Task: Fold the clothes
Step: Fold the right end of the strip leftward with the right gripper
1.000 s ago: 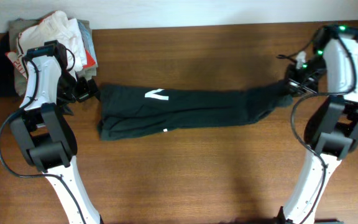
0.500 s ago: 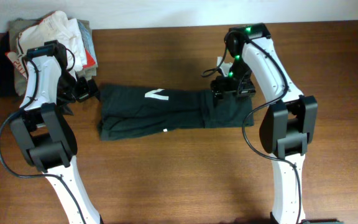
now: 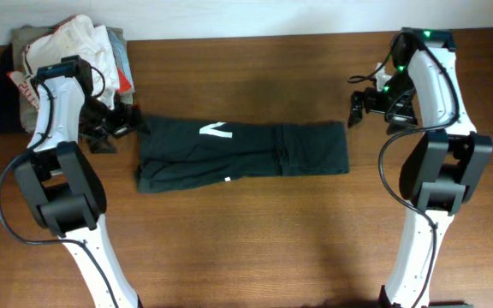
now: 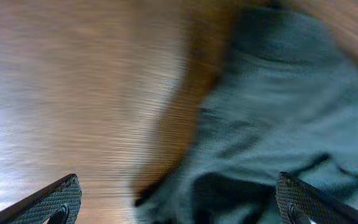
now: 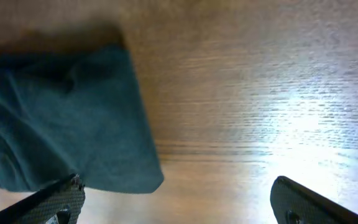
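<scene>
A dark green garment [image 3: 242, 154] with a small white mark lies flat in the middle of the table, folded into a short band. My left gripper [image 3: 114, 127] hovers open just off its left edge; the left wrist view is blurred and shows the cloth [image 4: 278, 112] ahead and to the right, with nothing gripped between the fingertips [image 4: 61, 199]. My right gripper [image 3: 369, 104] is open, just beyond the garment's right end, holding nothing. In the right wrist view the cloth's corner [image 5: 61, 118] sits at the left, apart from my open right gripper [image 5: 179, 205].
A pile of mixed clothes [image 3: 67, 51], white, grey, black and red, lies at the table's back left corner, behind the left arm. Bare brown wood [image 3: 255, 248] spreads in front of the garment and to its right [image 5: 260, 93].
The right gripper carried the garment's stretched right end leftward over the rest, let it go, opened and drew back to the right. The garment is now shorter. The left gripper shifted slightly.
</scene>
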